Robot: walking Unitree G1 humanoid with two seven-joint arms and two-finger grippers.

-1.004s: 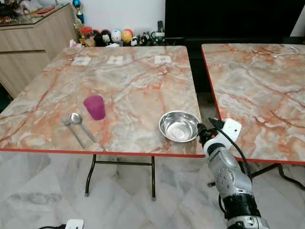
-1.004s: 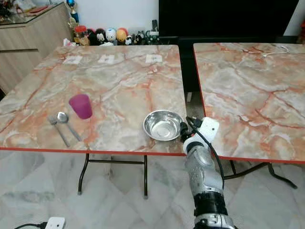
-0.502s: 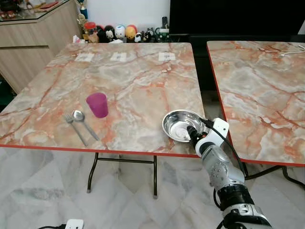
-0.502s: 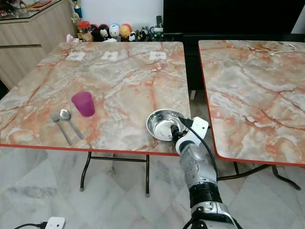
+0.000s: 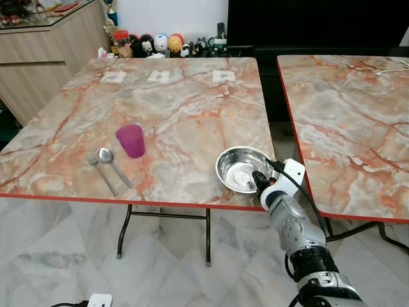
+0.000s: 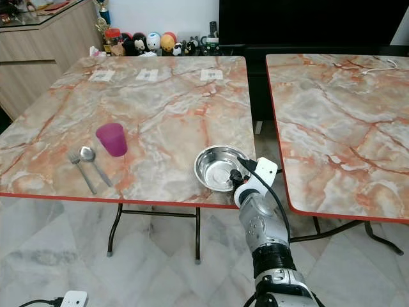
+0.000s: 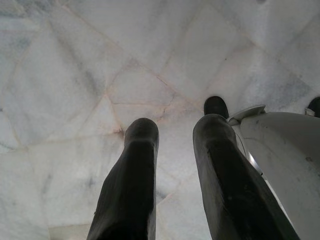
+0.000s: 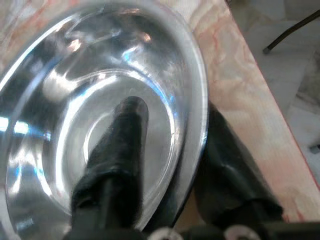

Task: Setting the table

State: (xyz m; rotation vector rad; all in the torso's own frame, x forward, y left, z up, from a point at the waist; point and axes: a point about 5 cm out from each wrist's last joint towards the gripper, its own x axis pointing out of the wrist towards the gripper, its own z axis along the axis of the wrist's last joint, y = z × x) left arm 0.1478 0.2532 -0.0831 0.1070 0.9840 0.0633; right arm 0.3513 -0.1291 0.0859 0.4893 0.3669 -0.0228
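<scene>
Right gripper (image 5: 257, 179) now astride bowl (image 5: 238, 168) rim.

Shiny steel bowl (image 5: 241, 169) on glossy marble-patterned table (image 5: 172, 115); cup (image 5: 131, 141) matt plastic.

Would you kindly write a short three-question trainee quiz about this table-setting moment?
1. True or false: the right tool has one finger inside the shiny steel bowl and one outside its rim.
2. Which lies nearest the purple plastic cup? A) silver spoon B) bowl C) white paper labels
3. Fill in: the left tool hangs over the marble ____.

Key: 1 true; 2 A; 3 floor.
</scene>
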